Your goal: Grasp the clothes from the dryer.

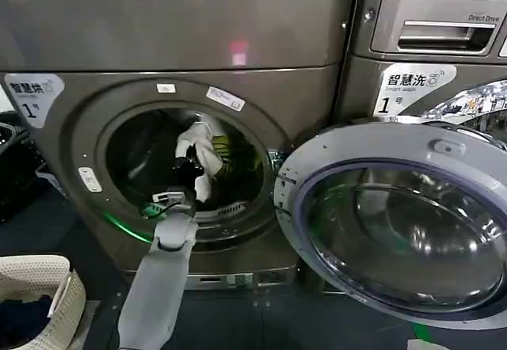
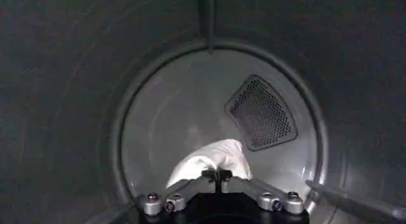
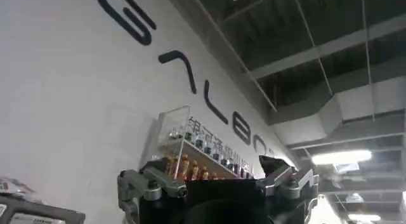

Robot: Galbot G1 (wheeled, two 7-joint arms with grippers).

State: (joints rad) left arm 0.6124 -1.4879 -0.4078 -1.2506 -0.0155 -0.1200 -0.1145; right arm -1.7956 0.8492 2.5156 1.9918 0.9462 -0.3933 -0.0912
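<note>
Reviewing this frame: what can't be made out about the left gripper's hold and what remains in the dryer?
- Head view: the left gripper is dark against the drum; its hold on the white cloth is unclear.
- Left wrist view: the jaws meet at the white cloth, but the frame's edge cuts the gripper.
- Head view: the olive piece is mostly hidden by the cloth.

Cut off by the frame edge: open door (image 1: 404,223) at right, cream basket (image 1: 36,287) at lower left; yellow-green cloth (image 1: 230,154) half hidden behind white piece (image 1: 202,148).

My left gripper (image 2: 217,176) is inside the dryer (image 2: 76,105), fingers pinched together on white clothes (image 2: 212,157) before the perforated vent (image 2: 261,112).
</note>
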